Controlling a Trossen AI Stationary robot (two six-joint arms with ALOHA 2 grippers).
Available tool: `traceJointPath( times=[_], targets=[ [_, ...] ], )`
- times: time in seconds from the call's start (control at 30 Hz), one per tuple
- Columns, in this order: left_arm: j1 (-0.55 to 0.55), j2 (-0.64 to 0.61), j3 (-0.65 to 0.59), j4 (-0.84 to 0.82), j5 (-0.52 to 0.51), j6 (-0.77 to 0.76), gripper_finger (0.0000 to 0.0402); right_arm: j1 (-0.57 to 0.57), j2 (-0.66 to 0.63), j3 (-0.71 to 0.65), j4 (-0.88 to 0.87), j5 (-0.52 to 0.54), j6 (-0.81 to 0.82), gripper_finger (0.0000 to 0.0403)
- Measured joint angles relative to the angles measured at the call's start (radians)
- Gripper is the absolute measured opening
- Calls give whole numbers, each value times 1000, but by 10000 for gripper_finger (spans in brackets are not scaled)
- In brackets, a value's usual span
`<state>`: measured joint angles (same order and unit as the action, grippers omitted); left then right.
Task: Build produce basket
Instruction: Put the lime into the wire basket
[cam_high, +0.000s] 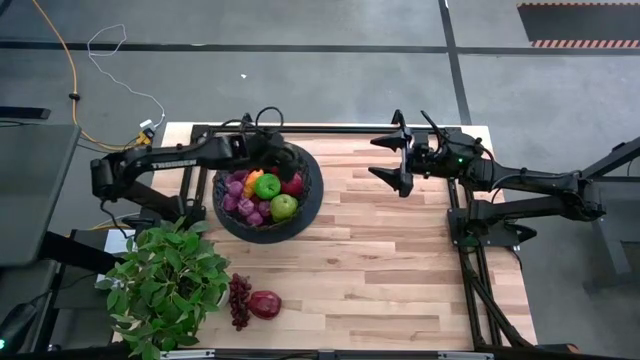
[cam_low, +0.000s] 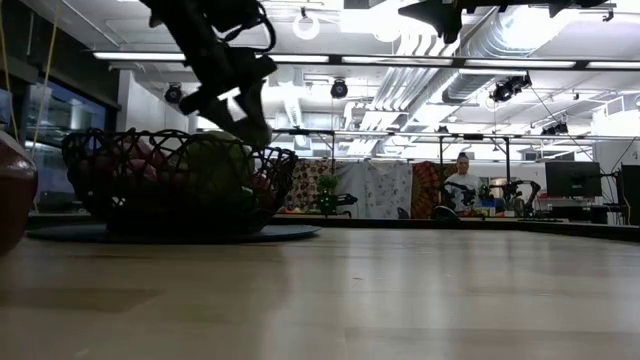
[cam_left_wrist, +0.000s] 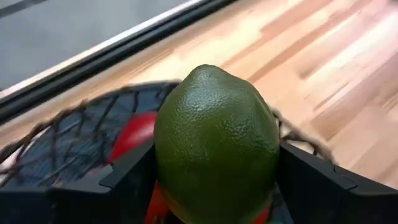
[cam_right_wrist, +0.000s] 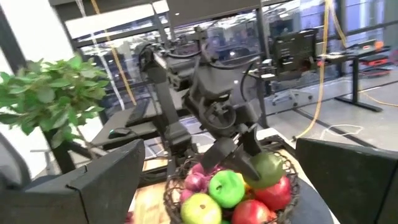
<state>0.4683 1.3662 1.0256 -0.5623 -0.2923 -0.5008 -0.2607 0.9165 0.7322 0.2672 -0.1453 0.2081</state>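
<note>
Between the two dark fingers (cam_left_wrist: 127, 171) of the left gripper (cam_left_wrist: 214, 180): a green avocado (cam_left_wrist: 216, 146), clamped at its sides, held above the far rim of the basket (cam_high: 305, 205). Long axis upright between the fingers, narrow end pointing away from the wrist. Below the fingers, in the basket: green apples (cam_high: 268, 186), purple grapes (cam_high: 243, 203), red fruit. Well apart, above the bare table (cam_high: 400, 260): the right gripper (cam_high: 392, 160), fingers spread wide, holding nothing.

I see a leafy potted plant (cam_high: 165, 285) at the near left corner of the wooden counter (cam_high: 400, 260). A yellow cable (cam_high: 70, 80) trails across the floor. A person (cam_low: 462, 175) sits far behind.
</note>
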Motion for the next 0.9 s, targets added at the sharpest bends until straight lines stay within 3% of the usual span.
traceJointPath(
  times=[0.27,0.63,0.9],
  targets=[
    [-6,123,4,73,132,-22,278,0,0,0,0,31,24,397],
    [-31,145,3,110,66,-38,279,0,0,0,-1,31,27,397],
    [-31,144,3,109,79,59,279,0,0,0,-7,31,27,397]
  ],
)
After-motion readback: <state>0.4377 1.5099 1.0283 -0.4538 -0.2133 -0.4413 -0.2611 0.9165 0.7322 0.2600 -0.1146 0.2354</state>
